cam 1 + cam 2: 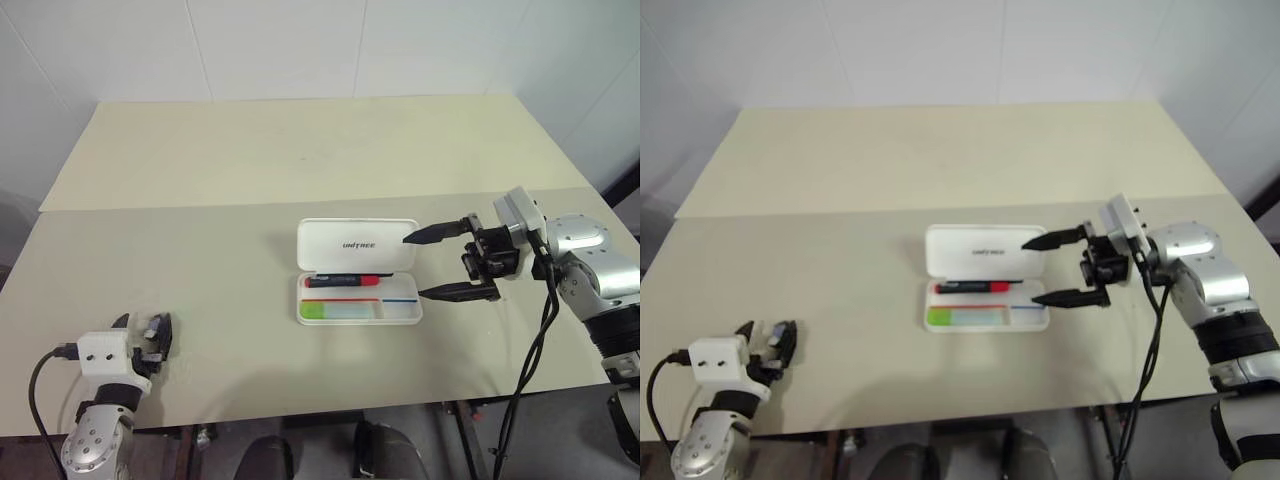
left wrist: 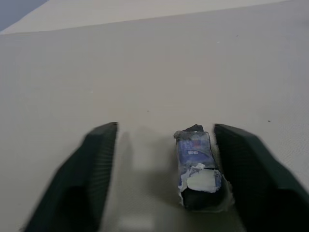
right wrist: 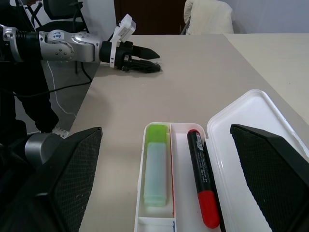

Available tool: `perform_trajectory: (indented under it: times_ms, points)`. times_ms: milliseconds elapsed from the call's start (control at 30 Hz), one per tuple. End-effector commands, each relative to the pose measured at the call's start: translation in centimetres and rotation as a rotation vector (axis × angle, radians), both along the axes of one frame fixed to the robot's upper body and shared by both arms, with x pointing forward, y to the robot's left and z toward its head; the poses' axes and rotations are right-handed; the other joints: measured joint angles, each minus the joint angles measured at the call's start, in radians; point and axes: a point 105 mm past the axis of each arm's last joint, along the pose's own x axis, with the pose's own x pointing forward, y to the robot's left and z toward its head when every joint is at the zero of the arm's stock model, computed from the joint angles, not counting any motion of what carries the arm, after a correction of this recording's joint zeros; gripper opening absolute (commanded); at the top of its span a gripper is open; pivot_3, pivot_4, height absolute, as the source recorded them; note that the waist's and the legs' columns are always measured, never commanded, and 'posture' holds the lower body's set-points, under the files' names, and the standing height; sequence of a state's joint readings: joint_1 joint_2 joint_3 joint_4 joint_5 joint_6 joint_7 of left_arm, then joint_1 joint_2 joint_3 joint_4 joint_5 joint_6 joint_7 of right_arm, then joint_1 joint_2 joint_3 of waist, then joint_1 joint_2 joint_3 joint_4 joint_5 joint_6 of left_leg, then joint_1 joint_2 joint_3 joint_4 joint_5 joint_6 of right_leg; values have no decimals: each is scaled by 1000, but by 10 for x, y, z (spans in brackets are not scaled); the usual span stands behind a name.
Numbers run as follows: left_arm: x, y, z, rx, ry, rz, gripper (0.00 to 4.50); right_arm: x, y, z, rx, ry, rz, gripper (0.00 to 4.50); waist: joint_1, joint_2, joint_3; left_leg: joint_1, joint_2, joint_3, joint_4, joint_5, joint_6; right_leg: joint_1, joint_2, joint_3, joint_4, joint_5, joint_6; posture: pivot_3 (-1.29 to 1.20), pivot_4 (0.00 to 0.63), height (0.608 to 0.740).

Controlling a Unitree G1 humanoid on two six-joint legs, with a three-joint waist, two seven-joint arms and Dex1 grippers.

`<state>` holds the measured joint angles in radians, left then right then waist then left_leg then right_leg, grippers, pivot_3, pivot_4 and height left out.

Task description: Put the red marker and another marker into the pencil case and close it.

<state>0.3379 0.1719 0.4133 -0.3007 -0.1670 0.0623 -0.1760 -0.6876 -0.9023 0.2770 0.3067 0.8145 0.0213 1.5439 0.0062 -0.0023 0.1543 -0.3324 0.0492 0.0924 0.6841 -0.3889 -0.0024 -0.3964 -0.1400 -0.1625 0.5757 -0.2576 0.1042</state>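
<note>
The pencil case (image 1: 357, 243) lies open in the middle of the table, its lid with dark lettering folded back. In the rear slot of its tray is the red marker (image 1: 348, 281), black with red ends. The front slot holds another marker (image 1: 340, 311) with a lime-green cap and a pale body. My right gripper (image 1: 413, 266) is open just right of the case and points left, one finger over the lid's right edge and one by the tray's front right corner. My left gripper (image 1: 145, 325) rests low at the table's front left, fingers apart around a small dark object (image 2: 197, 166).
The small dark object, wrapped in blue and white, lies on the table close against one left finger (image 2: 241, 164). A second beige tabletop (image 1: 300, 140) joins behind the case along a seam. The table's front edge (image 1: 330, 410) runs close to both arms.
</note>
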Motion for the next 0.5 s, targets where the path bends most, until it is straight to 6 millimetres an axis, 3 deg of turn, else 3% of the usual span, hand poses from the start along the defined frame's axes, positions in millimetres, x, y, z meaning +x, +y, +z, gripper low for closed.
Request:
perform_trajectory:
  times_ms: [33, 167, 367, 500]
  points:
    - [-4, -5, -14, -21, 64, -6, 1798, -10, -2, 10, -1, -41, 78, 4500, 1, 0, 0, 0, 0, 0, 0, 0, 0, 0, 0, 0, 0, 0, 0, 0, 150, 740]
    - [-2, -6, -12, -32, 61, -9, 458, -9, 0, 12, 0, -46, 83, 4500, 6, 1, -1, 0, -1, 0, 0, -1, 1, 0, -2, -1, 0, 0, 0, 0, 150, 740]
    - [11, -10, 5, -43, -6, -52, 385, -5, -1, 11, -9, -54, 65, 4500, 20, 1, -1, 0, -1, 1, 0, -1, 1, 0, -2, -3, 0, 0, 0, 0, 150, 740]
    - [33, -36, 60, 0, -153, -266, 385, 1, -12, 9, -30, -71, 8, 4500, 24, 1, 0, -3, -1, 1, 3, 0, 1, 0, -1, -6, 0, 0, 0, 0, 150, 740]
